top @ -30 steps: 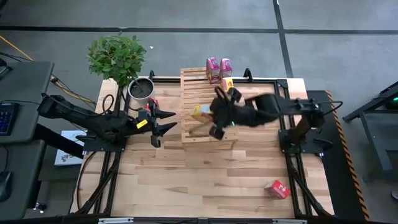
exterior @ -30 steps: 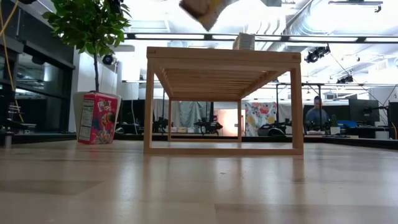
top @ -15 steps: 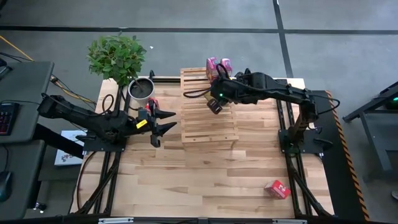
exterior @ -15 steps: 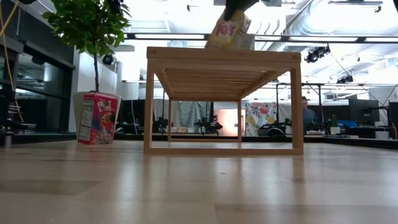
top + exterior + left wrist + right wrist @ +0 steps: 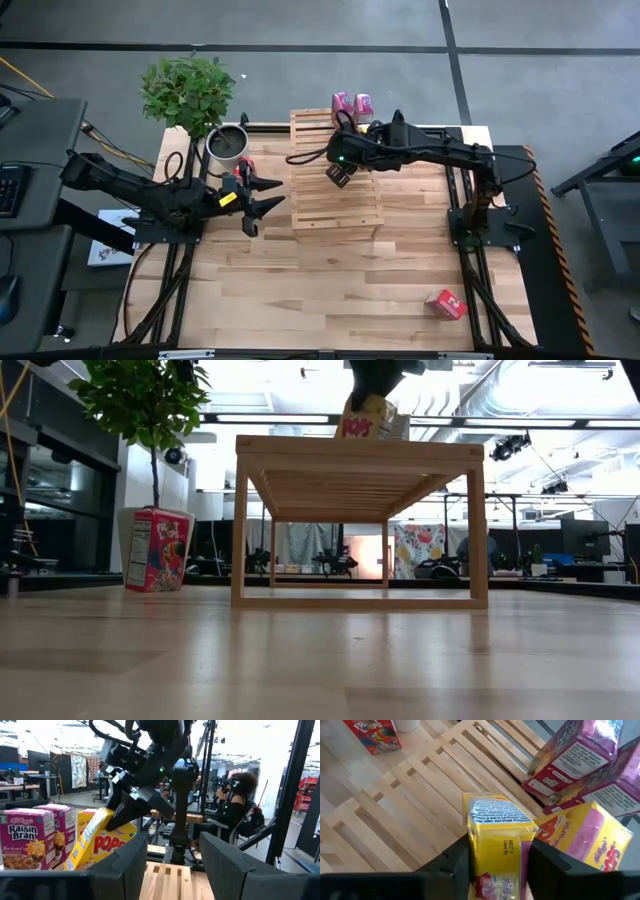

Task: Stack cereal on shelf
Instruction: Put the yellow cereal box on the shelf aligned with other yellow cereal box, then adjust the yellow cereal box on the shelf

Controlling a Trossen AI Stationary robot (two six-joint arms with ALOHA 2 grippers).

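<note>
Cereal | yellow cardboard box | on slatted wooden shelf

Pale slatted wood shelf, glossy printed cardboard cereal box, matt black claw

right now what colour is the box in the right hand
Yellow box with red lettering, clearest in the right wrist view.

Boxes crowd the shelf's far end; its near slats lie open.
</note>
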